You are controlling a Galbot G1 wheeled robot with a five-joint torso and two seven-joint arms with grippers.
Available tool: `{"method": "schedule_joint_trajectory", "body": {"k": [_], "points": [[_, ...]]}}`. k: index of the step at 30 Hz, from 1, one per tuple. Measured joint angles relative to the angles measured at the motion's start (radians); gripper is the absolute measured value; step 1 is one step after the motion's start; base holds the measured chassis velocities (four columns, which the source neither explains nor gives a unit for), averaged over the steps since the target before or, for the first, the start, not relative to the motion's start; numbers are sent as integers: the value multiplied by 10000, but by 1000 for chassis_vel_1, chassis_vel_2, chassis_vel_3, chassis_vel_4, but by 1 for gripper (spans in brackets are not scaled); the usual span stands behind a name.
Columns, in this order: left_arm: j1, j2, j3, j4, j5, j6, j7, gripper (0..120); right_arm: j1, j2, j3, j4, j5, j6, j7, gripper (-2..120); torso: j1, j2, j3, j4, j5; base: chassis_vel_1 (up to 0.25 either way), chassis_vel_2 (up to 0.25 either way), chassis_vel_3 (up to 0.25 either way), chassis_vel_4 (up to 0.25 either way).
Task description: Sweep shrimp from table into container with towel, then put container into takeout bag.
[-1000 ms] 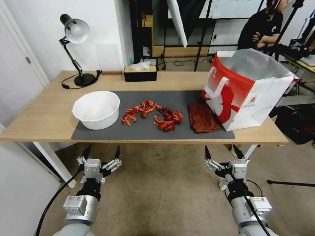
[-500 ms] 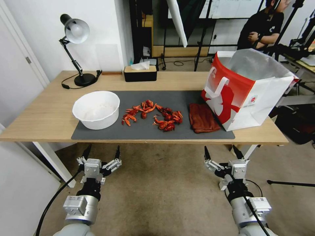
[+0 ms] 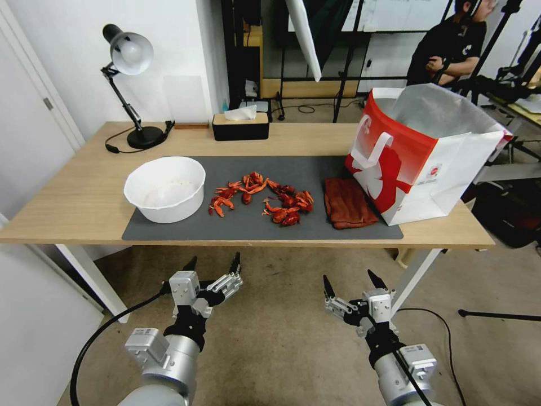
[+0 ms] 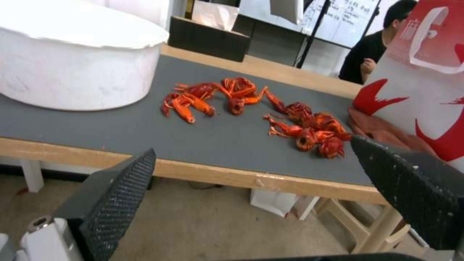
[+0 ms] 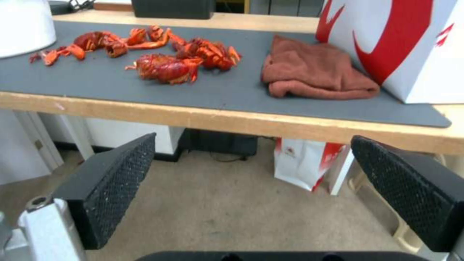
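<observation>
Nothing swept yet: we hang in front of the bench (image 3: pixel 67 214) with both grippers empty.

Our left gripper (image 3: pixel 213 264) and right gripper (image 3: pixel 350 283) hold their jaws wide apart. Beside the container (image 3: pixel 164 188) the shrimp (image 3: pixel 262 198) lie scattered; beyond them the towel (image 3: pixel 348 202) lies folded, touching the takeout bag (image 3: pixel 424 151). Sweeping and bagging both remain.

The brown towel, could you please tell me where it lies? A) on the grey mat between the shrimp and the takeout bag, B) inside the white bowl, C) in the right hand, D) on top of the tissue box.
A: the brown towel lies folded on the grey mat, with the shrimp on one side and the takeout bag on the other.
</observation>
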Motion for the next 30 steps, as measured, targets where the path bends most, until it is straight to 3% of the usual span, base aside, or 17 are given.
{"method": "schedule_joint_trajectory", "body": {"k": [18,24,30], "points": [[-43,64,-201,125,-8,-204,46,100,99,18,104,114,33,-22,99,100,0,0,0,0,0,0,0,0,0],[-194,76,-465,124,-89,-291,54,100,177,13,179,96,126,-55,101,100,0,0,0,0,-1,0,0,0,0],[-604,406,-1073,-16,-609,-321,46,100,208,9,232,105,179,-119,101,100,0,0,0,0,0,0,0,0,0]]}}
